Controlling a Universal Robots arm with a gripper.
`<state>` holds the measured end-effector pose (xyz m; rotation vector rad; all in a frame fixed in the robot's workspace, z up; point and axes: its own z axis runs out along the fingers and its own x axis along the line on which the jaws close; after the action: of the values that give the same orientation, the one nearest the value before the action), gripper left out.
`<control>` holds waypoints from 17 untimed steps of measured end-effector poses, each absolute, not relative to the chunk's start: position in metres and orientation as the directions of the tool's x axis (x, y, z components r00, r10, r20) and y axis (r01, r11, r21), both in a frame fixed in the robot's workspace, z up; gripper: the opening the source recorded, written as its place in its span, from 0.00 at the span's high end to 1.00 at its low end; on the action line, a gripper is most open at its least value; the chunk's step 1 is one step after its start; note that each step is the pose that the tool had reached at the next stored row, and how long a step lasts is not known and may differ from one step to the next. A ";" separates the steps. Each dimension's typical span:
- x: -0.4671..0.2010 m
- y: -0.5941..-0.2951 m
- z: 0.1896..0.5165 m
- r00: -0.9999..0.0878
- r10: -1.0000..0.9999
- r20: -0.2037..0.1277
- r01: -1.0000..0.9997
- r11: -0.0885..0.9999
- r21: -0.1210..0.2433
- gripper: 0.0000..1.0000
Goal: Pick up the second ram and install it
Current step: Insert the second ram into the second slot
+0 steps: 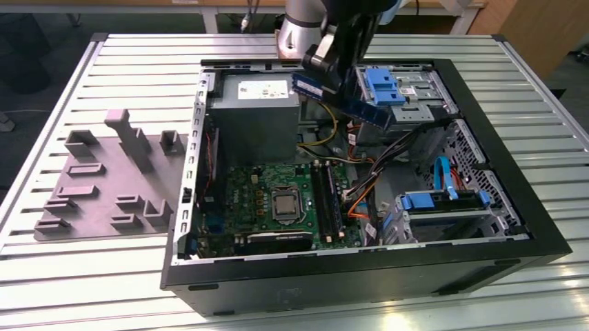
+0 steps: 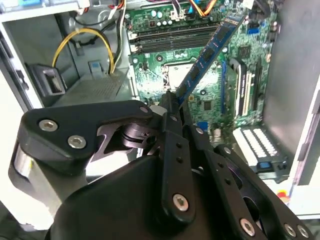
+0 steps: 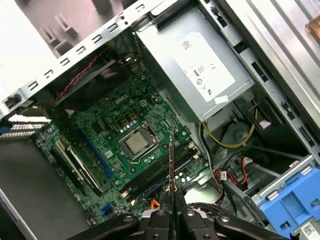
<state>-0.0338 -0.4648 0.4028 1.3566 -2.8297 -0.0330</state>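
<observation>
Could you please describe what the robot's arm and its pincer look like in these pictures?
In the exterior view the arm is a silver-grey cylindrical segment ending in a black wrist assembly. The pincer is matte black: in the second wrist view, flat, angular linkage bars joined by round silver screws and pivots, with a rounded black housing behind them. Its two slim black fingers narrow towards their tips.

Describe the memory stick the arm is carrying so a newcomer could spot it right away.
Look above the open computer case, near the grey power supply. The gripper is shut on the second ram, a thin blue stick held in the air, unlike the black memory slots on the motherboard.
</observation>
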 end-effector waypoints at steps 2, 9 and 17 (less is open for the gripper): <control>-0.034 -0.465 0.402 -0.655 -0.756 -0.006 -0.756 0.654 0.020 0.86; -0.034 -0.465 0.399 -0.742 -0.670 -0.004 -0.670 0.742 0.018 0.86; -0.034 -0.465 0.396 -0.825 -0.565 -0.003 -0.565 0.825 0.017 0.86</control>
<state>-0.0337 -0.4648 0.3962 0.9277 -2.9988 -0.0259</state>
